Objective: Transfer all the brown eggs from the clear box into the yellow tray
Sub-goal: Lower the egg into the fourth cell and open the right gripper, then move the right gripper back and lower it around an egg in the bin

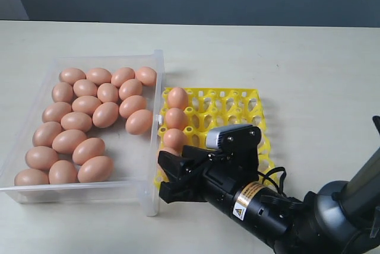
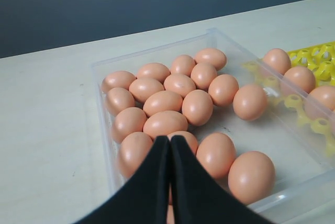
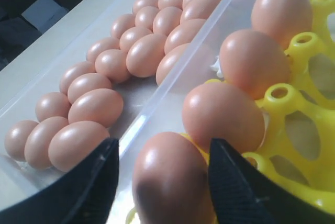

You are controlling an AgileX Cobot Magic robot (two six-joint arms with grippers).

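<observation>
Right gripper [image 1: 166, 177] sits low at the yellow tray [image 1: 231, 108] corner nearest the clear box [image 1: 159, 82]. Jaws open, one either side of an egg [image 3: 170, 177] seated in its cup. Gap shows on one side, nothing gripped. Four brown eggs [image 1: 176, 117] fill the tray column along the box wall, and roughly twenty more lie loose in the box. Left gripper [image 2: 169, 140] hovers over one end of the box, jaws pressed together, empty. All on the counter [image 1: 297, 58].

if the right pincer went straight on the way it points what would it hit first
Probably the brown egg between the open jaws of the right pincer, in the yellow tray; past it the clear box wall, though depth is unclear.
</observation>
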